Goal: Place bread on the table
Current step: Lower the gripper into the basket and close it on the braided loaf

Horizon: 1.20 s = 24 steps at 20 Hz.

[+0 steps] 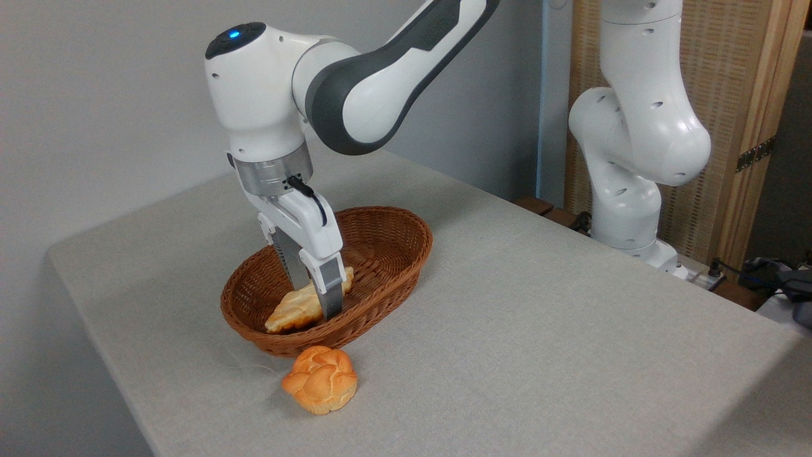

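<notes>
- Large rectangular surface (539, 330) draped in a light grey-beige cloth, filling most of the view from the left corner to the lower right.
- White and dark grey jointed robot arm (380, 82), coming in from the top of the view and reaching leftward, its base out of sight, wrist pointed down into the basket.
- Brown oval wicker basket (393, 254), resting on the surface left of centre, long axis running from lower left to upper right.
- White-bodied end effector with two grey fingers (315, 303), lowered inside the basket; fingers set on either side of the loaf's middle, near finger overlapping the near rim in this view; firm pinch or mere straddle not discernible.
- Elongated braided loaf of bread, pale golden with pointed ends (292, 312), lying in the lower left half of the basket, partly hidden behind the near finger.
- Small round knotted orange roll (320, 379), on the surface just outside the basket's near rim, close to the wicker.
</notes>
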Available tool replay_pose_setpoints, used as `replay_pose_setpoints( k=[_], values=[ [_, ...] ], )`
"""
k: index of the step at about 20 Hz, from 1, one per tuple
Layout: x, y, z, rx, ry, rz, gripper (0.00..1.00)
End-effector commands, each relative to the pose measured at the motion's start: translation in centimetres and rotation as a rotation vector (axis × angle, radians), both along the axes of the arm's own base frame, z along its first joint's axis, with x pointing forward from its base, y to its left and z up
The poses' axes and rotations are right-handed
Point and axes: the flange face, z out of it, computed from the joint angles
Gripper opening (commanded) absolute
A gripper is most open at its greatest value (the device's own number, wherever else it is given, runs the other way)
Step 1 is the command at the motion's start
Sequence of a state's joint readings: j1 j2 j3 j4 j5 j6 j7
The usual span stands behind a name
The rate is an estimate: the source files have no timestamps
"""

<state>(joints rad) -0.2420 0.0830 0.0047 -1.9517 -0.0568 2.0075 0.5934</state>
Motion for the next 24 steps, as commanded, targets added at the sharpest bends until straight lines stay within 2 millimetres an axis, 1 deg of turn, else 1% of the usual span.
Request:
replay_pose_setpoints(
  k=[1, 3, 5, 6, 7, 8, 9, 10, 11, 12, 22, 24],
  values=[
    [0.0, -1.3, -0.9, 0.015, -0.008, -0.031, 1.0],
    [0.0, -1.9, -1.5, 0.016, -0.005, -0.042, 1.0],
    [0.1, -1.9, -1.4, 0.016, -0.008, -0.041, 1.0],
    [0.1, -1.9, -1.4, 0.016, -0.008, -0.041, 0.92],
    [0.1, -1.9, -1.4, 0.015, -0.01, -0.043, 0.78],
    [0.1, -1.9, -1.4, 0.014, -0.014, -0.044, 0.57],
    [0.2, -2.0, -1.3, 0.014, -0.016, -0.044, 0.39],
    [0.2, -1.9, -1.2, 0.013, -0.017, -0.044, 0.3],
    [0.2, -1.9, -1.2, 0.013, -0.017, -0.044, 0.27],
    [0.2, -2.0, -1.1, 0.012, -0.018, -0.042, 0.27],
    [0.2, -2.0, -0.3, -0.004, -0.03, -0.029, 0.28],
    [0.1, -2.0, 0.5, -0.008, -0.041, -0.027, 0.28]
  ],
)
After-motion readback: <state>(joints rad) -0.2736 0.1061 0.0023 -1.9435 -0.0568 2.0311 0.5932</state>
